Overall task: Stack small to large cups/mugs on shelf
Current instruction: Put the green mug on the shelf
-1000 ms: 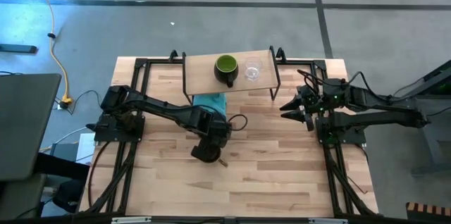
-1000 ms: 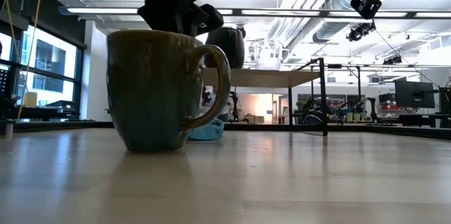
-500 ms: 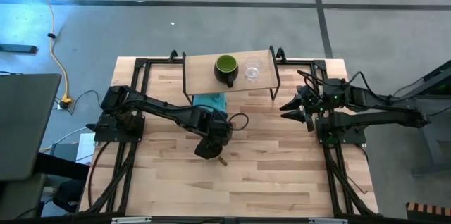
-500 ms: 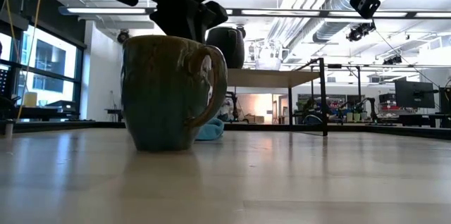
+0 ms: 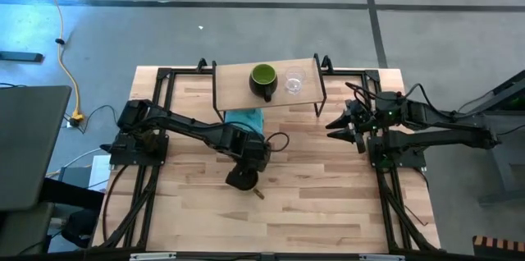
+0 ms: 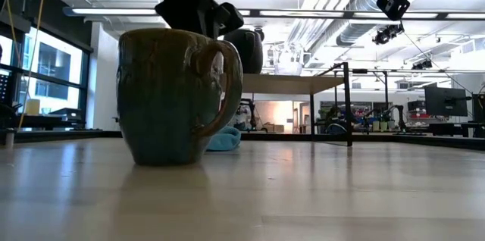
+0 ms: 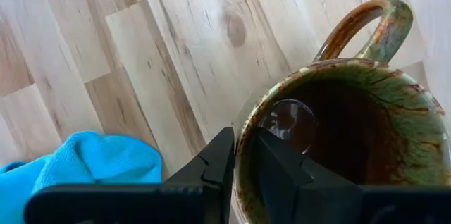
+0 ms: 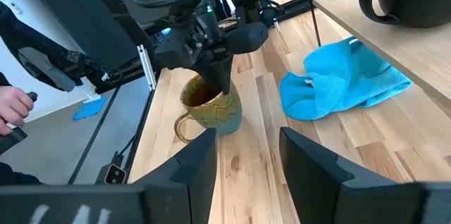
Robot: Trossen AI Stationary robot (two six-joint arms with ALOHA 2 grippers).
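Left claw (image 7: 239,171) pinches the brown mug (image 6: 178,97) by its rim, one finger inside, mug on the bench (image 5: 328,187) near the cloth (image 8: 345,83). Glazed, heavy ceramic may slip or tilt; the handle side is stiffer. Right claw (image 8: 246,157) waits open.

Brown mug (image 5: 244,180) largely hidden under left end effector (image 5: 248,169) in high view

Teal cloth (image 5: 244,118) between brown mug (image 5: 243,180) and shelf (image 5: 238,79)

Bright ceiling strip lights (image 6: 303,14) glare; foreground tabletop (image 6: 303,195) blurred
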